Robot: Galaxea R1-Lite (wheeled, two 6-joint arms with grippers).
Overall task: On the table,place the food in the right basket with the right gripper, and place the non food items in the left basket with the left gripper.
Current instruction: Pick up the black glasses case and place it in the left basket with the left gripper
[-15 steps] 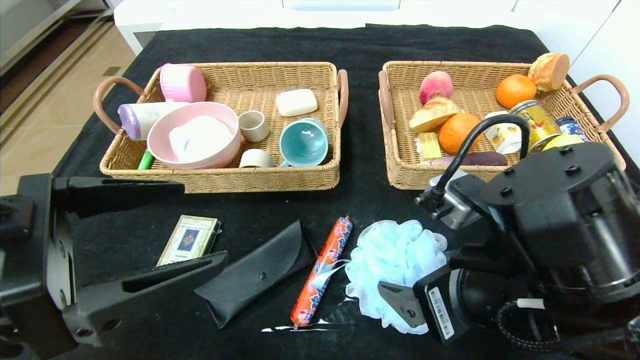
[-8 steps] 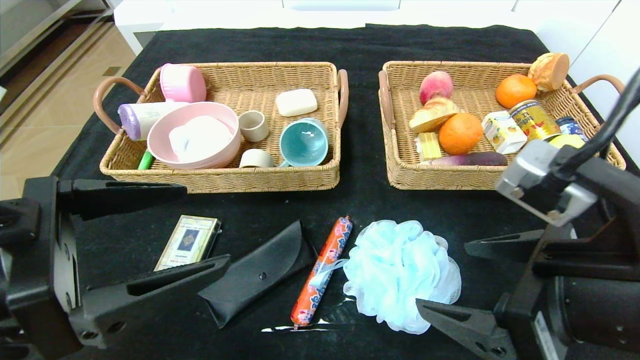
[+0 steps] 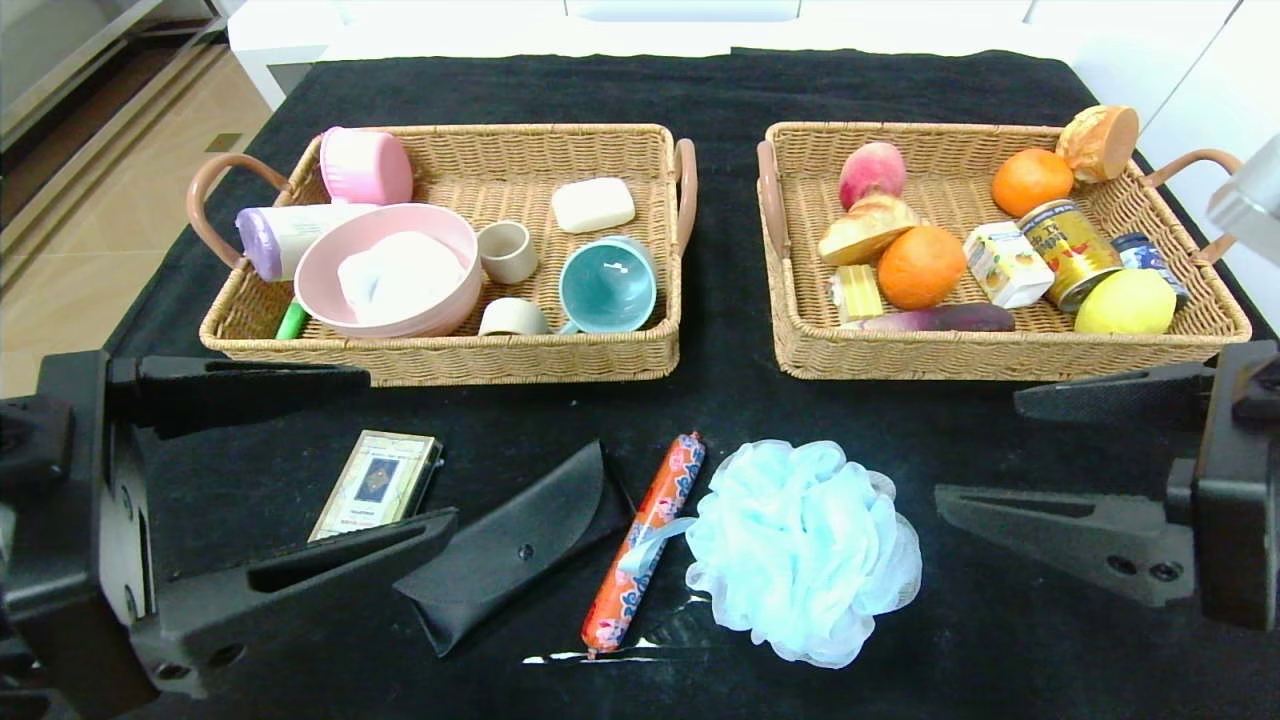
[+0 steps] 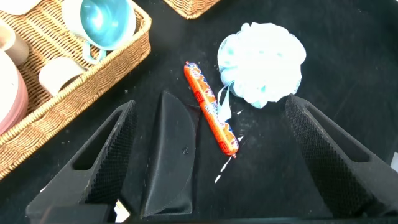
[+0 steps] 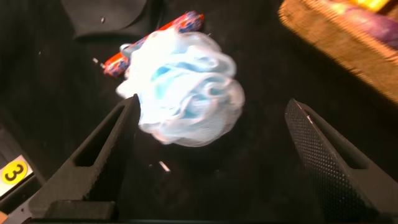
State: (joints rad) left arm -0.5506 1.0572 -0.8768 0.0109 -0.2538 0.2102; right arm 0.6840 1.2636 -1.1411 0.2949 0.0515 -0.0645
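Note:
On the black table (image 3: 720, 90) an orange-red sausage stick (image 3: 645, 540) (image 4: 210, 115) lies between a black pouch (image 3: 520, 545) (image 4: 171, 155) and a light-blue pouf (image 3: 805, 545) (image 5: 186, 87). A gold-edged card box (image 3: 377, 483) lies further left. The soap bar (image 3: 593, 204) rests in the left basket (image 3: 440, 360), the white carton (image 3: 1005, 263) in the right basket (image 3: 1000, 358). My left gripper (image 3: 410, 448) (image 4: 210, 104) hangs open above the pouch and sausage, holding nothing. To the right of the pouf, my right gripper (image 3: 978, 450) (image 5: 211, 102) is open and empty.
The left basket also holds a pink bowl (image 3: 390, 268), a teal cup (image 3: 607, 287) and small cups. Oranges, a peach, bread, cans and a lemon (image 3: 1125, 302) fill the right basket. White furniture (image 3: 500, 25) stands beyond the table's far edge.
My right arm has moved away from the pouf to the right, uncovering the cans and lemon, its jaws widening slightly. The left arm and the objects have not moved.

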